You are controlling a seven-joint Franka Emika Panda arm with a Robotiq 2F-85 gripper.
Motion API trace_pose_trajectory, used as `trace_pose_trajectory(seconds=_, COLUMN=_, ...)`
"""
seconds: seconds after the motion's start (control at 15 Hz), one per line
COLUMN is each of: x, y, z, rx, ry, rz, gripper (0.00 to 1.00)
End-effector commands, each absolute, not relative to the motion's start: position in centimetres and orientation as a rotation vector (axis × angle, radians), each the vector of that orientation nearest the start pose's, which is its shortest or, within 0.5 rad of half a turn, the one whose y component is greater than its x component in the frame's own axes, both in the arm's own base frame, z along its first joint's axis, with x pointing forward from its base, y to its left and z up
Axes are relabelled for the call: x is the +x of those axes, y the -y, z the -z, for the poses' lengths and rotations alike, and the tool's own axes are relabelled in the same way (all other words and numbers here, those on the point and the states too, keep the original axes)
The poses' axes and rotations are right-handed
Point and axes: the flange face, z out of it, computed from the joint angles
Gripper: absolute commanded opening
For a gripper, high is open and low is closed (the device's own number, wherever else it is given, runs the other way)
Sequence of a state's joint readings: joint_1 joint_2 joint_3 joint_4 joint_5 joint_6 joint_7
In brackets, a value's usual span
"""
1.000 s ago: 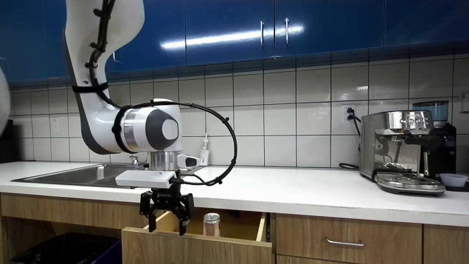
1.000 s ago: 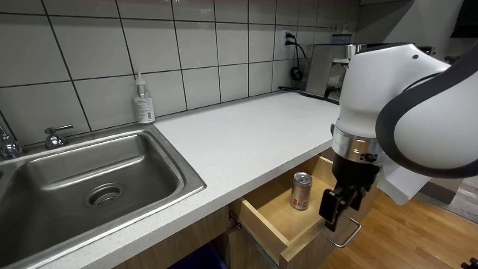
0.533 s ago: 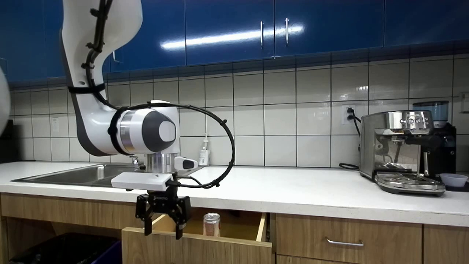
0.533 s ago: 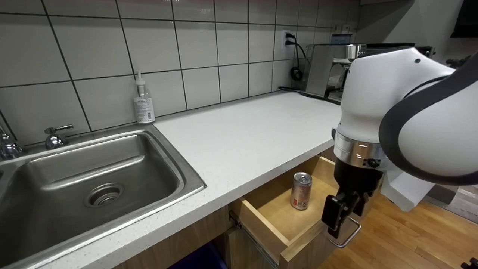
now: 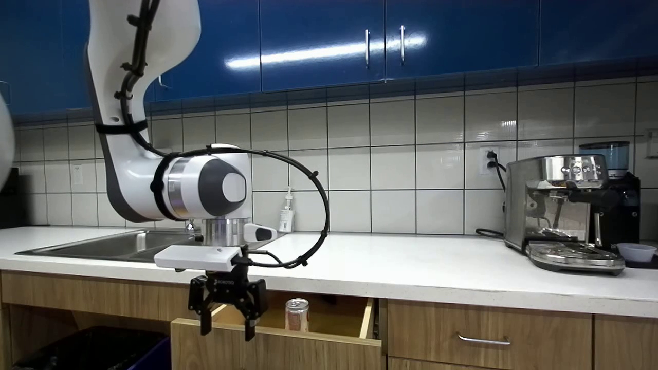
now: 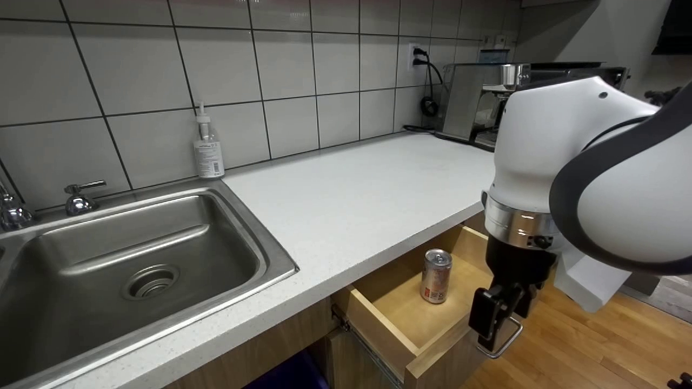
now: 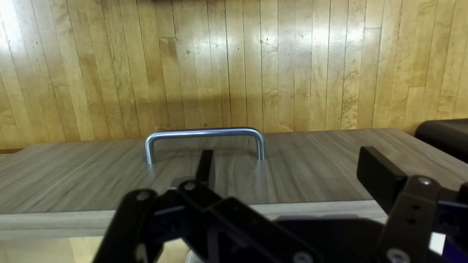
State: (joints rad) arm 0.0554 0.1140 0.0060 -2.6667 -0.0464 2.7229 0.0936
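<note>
My gripper (image 5: 227, 331) is open, with nothing between its fingers. It points down at the front of an open wooden drawer (image 5: 288, 354). In the wrist view the gripper (image 7: 287, 160) spreads above the drawer's front panel (image 7: 310, 164), with its left finger close to the metal handle (image 7: 204, 133). The handle also shows beside the gripper in an exterior view (image 6: 511, 340). I cannot tell whether a finger touches the drawer. A small silver-and-red can (image 6: 436, 276) stands upright in the drawer; it also shows, partly hidden by the drawer front, in an exterior view (image 5: 297, 314).
A white counter (image 5: 411, 262) overhangs the drawer. A steel sink (image 6: 238, 232) and a soap bottle (image 6: 209, 156) are to one side. An espresso machine (image 5: 555, 216) stands on the counter. A black bin (image 5: 92, 347) is under the counter, beside the drawer. Blue cabinets (image 5: 318, 31) hang above.
My open gripper has moved down and slightly away from the can, to the outer side of the drawer front. The drawer and the can have not moved.
</note>
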Motion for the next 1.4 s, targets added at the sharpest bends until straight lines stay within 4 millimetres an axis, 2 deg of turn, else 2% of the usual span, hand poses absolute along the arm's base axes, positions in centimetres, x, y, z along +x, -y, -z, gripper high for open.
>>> trace_pose_trajectory(seconds=0.0, x=41.2, y=-2.5, z=-19.3, rx=-3.156, ry=0.030, rz=-0.090, gripper=1.00)
trace_pose_trajectory(seconds=1.33, x=43.6, y=-0.8, z=-18.1, rx=-3.170, ry=-0.039, rz=-0.083, gripper=1.00)
